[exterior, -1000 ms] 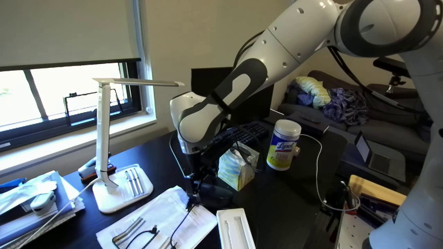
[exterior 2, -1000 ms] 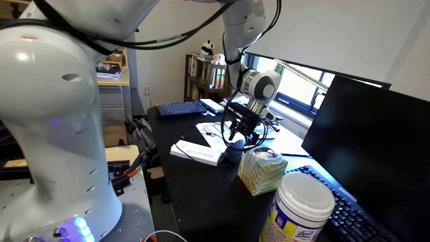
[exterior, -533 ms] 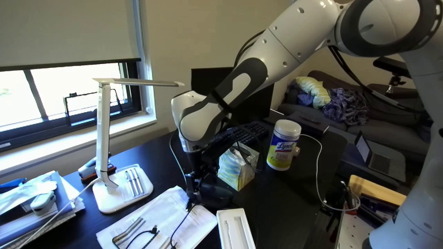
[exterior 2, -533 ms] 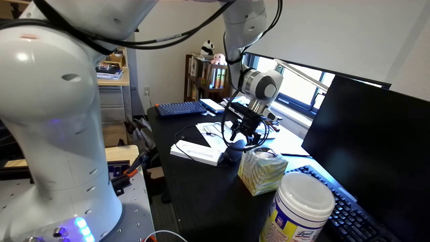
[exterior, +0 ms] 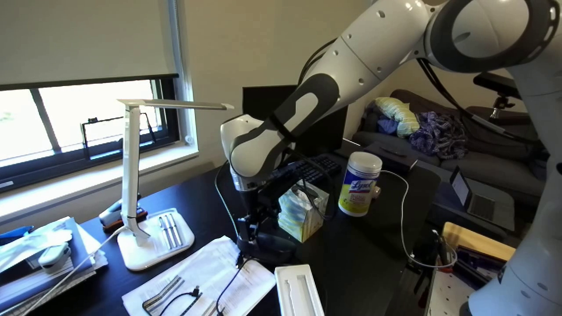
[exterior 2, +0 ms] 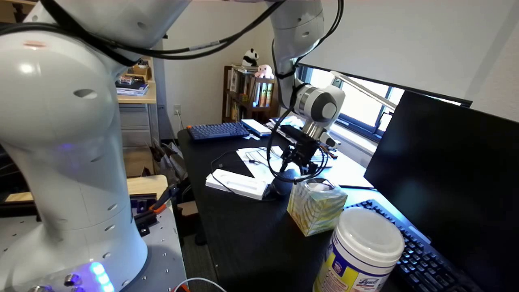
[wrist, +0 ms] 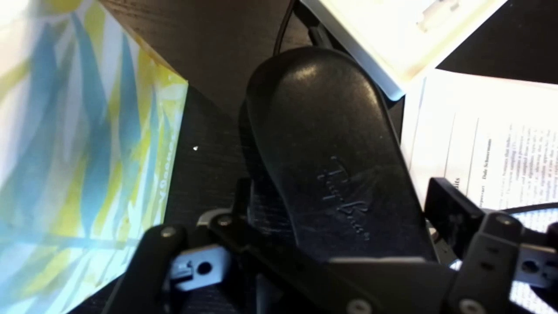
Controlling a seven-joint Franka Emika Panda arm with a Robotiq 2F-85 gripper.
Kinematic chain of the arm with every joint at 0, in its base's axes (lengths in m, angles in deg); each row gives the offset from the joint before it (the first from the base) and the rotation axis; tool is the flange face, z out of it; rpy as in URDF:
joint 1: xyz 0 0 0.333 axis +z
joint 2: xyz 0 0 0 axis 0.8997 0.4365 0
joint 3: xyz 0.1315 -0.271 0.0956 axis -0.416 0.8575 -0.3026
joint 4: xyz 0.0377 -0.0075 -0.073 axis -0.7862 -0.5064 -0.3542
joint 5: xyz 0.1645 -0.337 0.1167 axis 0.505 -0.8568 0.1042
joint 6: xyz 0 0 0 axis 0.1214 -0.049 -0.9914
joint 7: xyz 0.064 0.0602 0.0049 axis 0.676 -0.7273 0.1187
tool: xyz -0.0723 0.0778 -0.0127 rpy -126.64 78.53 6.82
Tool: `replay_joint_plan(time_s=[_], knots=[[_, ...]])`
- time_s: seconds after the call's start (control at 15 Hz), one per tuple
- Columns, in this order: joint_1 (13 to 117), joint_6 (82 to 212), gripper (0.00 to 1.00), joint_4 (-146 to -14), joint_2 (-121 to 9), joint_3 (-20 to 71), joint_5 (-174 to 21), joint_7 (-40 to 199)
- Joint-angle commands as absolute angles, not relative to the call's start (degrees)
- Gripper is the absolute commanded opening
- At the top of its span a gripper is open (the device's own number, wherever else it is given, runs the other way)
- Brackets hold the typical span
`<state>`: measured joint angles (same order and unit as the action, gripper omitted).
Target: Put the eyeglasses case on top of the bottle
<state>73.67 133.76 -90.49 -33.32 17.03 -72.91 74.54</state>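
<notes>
Wrist view: the gripper [wrist: 342, 201] has its fingers spread, one at nine o'clock and one at three, astride the Ray-Ban eyeglasses case [wrist: 333, 139]; nothing is gripped yet. We read the straddle as chosen for the case's narrow width, which the jaws can span. The nine-o'clock finger leaves a gap; the three-o'clock one is just beside the case, contact uncertain. Case axis runs eleven to five, askew to the closing line, so we expect some swivel on squeezing. A tissue box [wrist: 96, 139] at nine o'clock and a white tray [wrist: 394, 37] at one leave little room; whether the tray touches the case we cannot tell.

In an exterior view: the case lies on the black desk [exterior: 351, 263], gripper low over it, presumably for a deep bite. The Lysol canister [exterior: 360, 186], our bottle, stands upright at two o'clock from it, beyond the tissue box; a lift over that box seems called for before crossing.

In an exterior view: the canister's white lid [exterior 2: 371, 233] faces up at four o'clock from the case. We judge it a fair seat but narrower than the case is long, so a mid-length grip would guard against tipping.
</notes>
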Motion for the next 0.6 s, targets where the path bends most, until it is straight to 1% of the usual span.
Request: replay_joint_plan(time_s=[0.0, 0.53], knots=[[72.84, 131.45, 1.0, -88.61, -31.75, 16.5, -71.8, 76.93], [71.83, 128.6, 1.0, -85.29, -28.92, 16.33, -69.96, 76.93]])
